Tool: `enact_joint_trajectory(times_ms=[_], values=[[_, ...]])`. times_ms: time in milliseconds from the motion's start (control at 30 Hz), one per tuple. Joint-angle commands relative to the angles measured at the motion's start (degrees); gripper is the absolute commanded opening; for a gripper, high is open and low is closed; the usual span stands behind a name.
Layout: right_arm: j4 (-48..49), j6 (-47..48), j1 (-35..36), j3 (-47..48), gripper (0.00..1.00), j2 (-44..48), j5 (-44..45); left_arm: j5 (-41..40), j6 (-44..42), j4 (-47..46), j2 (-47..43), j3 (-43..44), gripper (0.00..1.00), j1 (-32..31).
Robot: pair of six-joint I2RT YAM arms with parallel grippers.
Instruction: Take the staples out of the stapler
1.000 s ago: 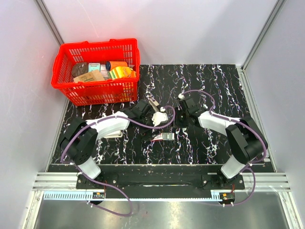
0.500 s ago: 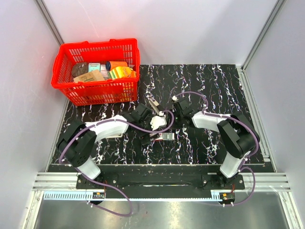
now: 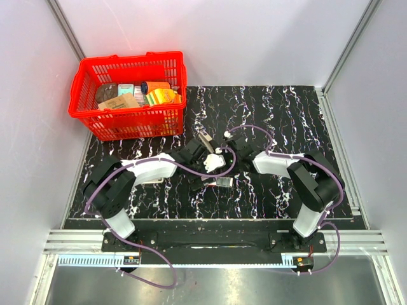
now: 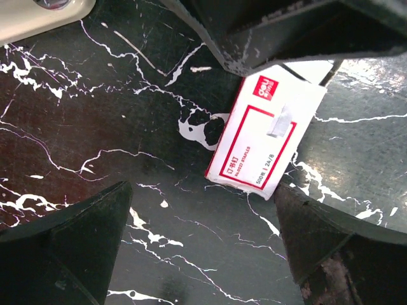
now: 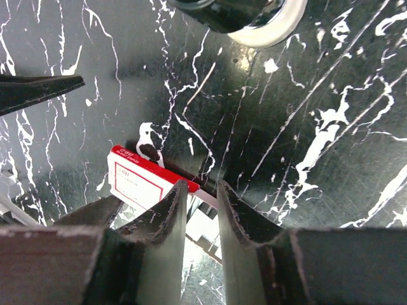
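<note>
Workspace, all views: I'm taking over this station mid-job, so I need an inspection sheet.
Surface: black marbled mat, no damage seen.
Job's things: stapler lies on the mat, in neither gripper.
Clutter: red-and-white box under both grippers; red basket of goods, far left.
Grippers: left gripper wide open over the box; right gripper narrowly open, nothing between its fingers.
Cables: purple cables loop along both arms, no snag seen.
Surroundings: white walls; nothing else seen.

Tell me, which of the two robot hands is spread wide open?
The left hand, whose fingers stand far apart over the red-and-white box; the right hand's fingers leave only a narrow gap.
</note>
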State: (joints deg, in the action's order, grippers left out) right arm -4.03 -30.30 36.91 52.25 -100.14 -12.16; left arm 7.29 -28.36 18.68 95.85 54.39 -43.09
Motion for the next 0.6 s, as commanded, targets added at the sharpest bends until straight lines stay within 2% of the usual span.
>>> enact_joint_trajectory(times_ms=[0,367,567], values=[[1.92,-1.16,1.15,-1.71,0.31,1.35,-2.07,-3.33,0.59,-2.24,0.91,1.68,0.99,-0.50],[-0.88,0.16,1.24,0.39,0.33,2.66,-0.85,-3.07,0.50,-2.59,0.56,2.12,0.99,-0.41],[-5.37,1.21,0.63,1.28,0.39,6.61,5.56,-0.26,0.59,-1.01,-1.80,1.25,0.99,-0.50]])
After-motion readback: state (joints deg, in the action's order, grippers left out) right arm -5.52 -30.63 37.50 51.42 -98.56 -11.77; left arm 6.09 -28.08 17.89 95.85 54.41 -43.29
